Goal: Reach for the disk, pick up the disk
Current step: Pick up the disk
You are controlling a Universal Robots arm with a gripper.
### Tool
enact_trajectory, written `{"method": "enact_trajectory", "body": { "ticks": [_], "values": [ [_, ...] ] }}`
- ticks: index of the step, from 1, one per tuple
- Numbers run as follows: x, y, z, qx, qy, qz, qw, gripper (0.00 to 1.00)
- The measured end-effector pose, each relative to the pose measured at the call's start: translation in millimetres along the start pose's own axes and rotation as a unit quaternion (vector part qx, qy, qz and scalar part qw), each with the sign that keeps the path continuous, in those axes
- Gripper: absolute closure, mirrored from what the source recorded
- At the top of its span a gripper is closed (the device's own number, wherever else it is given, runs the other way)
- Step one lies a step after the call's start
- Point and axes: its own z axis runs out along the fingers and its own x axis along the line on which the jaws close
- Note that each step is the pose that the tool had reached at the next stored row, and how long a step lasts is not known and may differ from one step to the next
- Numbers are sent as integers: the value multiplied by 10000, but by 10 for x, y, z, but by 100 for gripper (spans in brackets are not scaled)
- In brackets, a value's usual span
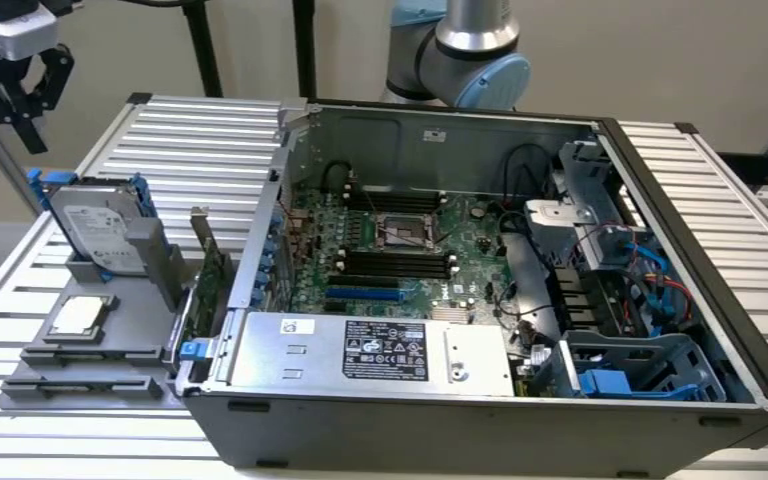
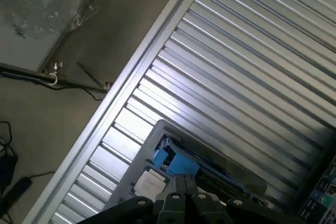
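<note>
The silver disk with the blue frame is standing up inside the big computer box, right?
Not quite. The disk with the blue frame is standing up, but outside the computer box, in a gray holder to the exterior view's left of it. The exterior view shows this.

A table (image 1: 184,125) of ribbed aluminium slats carries everything here. An open tower computer case (image 1: 491,435) lies on its side across the middle of it. Just beside the case, toward the exterior view's left, a grey parts holder (image 1: 104,353) sits flat on the slats.
</note>
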Motion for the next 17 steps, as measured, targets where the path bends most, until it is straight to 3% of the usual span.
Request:
{"method": "enact_trajectory", "body": {
  "ticks": [5,9,12,17],
  "values": [
    [0,0,0,0,16,-452,9990,89],
    [0,0,0,0,29,-819,9966,89],
    [0,0,0,0,39,-1084,9941,89],
    [0,0,0,1,55,-1535,9881,89]
  ]
}}
